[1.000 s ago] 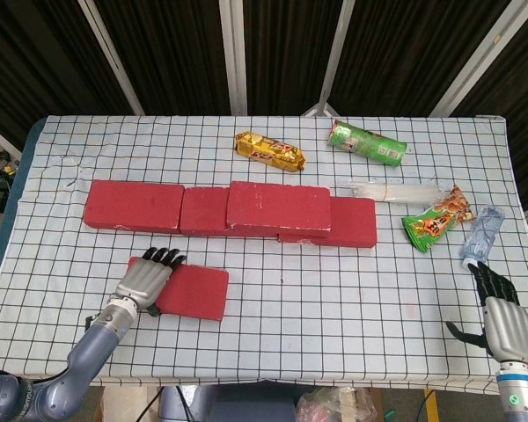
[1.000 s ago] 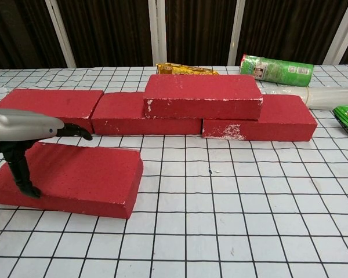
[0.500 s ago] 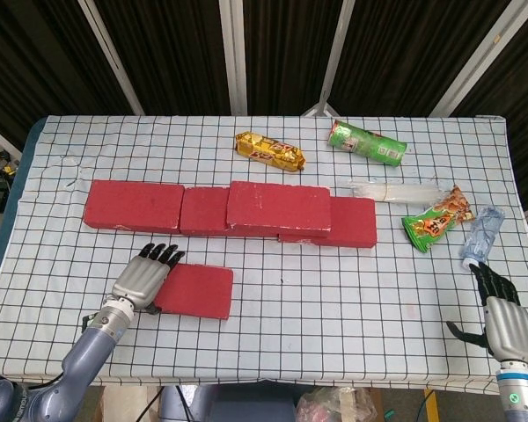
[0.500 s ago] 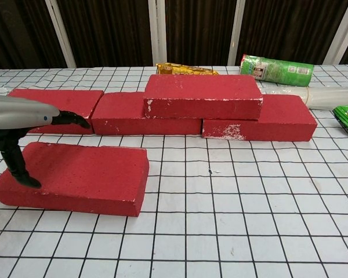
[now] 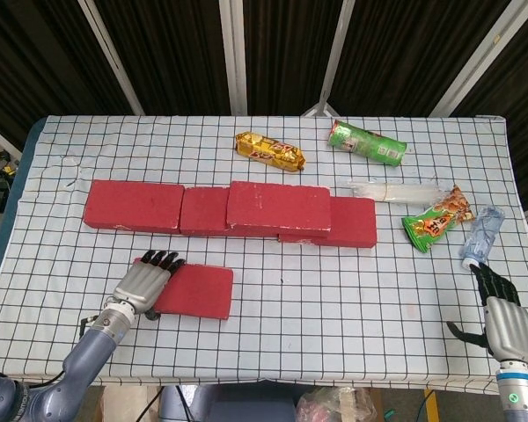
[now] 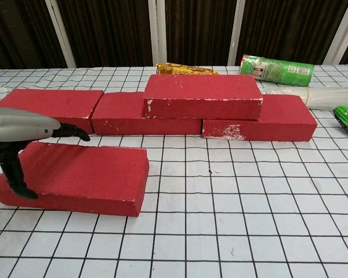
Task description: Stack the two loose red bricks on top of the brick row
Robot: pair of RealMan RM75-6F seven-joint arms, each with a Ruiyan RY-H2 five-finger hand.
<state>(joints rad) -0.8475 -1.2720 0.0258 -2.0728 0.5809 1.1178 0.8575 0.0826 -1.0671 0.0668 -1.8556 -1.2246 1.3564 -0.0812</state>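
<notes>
Since a second ago, the loose red brick has turned and slid a little toward the robot's right under the left hand, so that its long side now runs nearly parallel to the brick row; the left hand has stayed on its left end. That hand lies flat over the brick's top, fingers stretched toward the row and the thumb down against the near side face, so it only rests on the brick's end, not gripping it, while the brick rests on the tabletop.

This loose brick sits just in front of the brick row, apart from it, below the row's left half. A stacked red brick already lies on top of the row, bridging the middle and right bricks.

Well to the right of the row, the right hand hovers near the tabletop's front edge, released, with fingers apart and holding nothing.

Behind the row lie a gold snack packet and a green can on its side. Right of the row are a clear plastic tube, a green snack bag and a crumpled water bottle.
</notes>
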